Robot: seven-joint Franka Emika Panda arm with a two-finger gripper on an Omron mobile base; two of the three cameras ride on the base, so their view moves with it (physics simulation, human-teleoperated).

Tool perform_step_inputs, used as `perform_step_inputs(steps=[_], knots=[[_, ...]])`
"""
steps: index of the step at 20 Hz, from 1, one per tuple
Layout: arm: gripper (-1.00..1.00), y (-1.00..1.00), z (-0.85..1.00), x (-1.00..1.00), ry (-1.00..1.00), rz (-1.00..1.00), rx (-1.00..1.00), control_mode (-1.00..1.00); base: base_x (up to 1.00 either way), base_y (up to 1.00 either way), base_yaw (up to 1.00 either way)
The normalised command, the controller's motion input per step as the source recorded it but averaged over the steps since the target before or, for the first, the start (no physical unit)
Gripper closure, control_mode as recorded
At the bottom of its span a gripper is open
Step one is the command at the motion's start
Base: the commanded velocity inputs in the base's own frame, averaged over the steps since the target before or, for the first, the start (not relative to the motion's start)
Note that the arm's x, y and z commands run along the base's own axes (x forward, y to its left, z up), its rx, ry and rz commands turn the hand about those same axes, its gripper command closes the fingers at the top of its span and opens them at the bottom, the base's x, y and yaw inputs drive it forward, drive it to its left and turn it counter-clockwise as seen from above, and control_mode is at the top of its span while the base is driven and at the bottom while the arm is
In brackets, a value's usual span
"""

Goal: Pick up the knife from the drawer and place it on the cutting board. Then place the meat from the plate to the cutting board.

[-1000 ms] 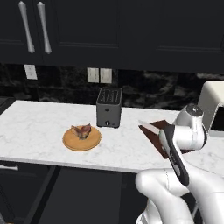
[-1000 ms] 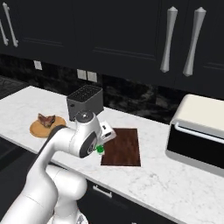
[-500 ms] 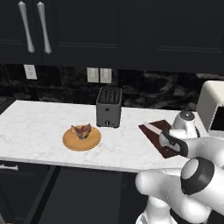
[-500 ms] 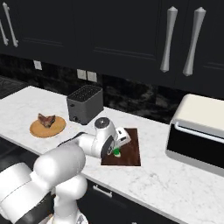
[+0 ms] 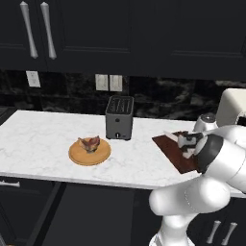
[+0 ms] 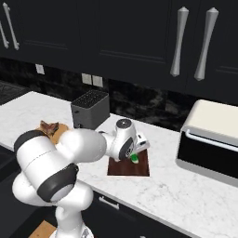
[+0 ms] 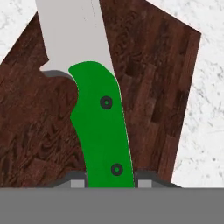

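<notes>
Knife (image 7: 103, 131) over cutting board (image 7: 148, 87)

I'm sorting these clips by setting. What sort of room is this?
A kitchen, rendered rather than real: a toaster on a white marble counter, black cabinets above, and a dark cutting board with a green-handled knife over it.

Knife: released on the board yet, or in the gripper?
In the gripper. The hand view shows the gripper shut on the knife by its green handle, over the cutting board. Contact with the board: cannot tell.
</notes>
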Motion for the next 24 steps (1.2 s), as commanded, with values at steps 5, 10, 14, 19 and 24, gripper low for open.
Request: perform_step_inputs(steps=[5, 10, 14, 19, 24], knots=[[1.00, -0.19, -0.20, 0.21, 0.00, -0.03, 0.00, -1.00, 0.00, 0.00, 0.00], [1.00, -0.03, -0.34, 0.02, 0.04, -0.01, 0.00, -1.00, 0.00, 0.00, 0.00], [1.00, 0.00, -0.32, 0.00, 0.06, 0.00, 0.00, -1.00, 0.00, 0.00, 0.00], [1.00, -0.05, -0.21, 0.00, 0.06, 0.00, 0.00, -1.00, 0.00, 0.00, 0.00], [1.00, -0.34, -0.08, 0.00, 0.02, -0.02, 0.00, -1.00, 0.00, 0.00, 0.00]])
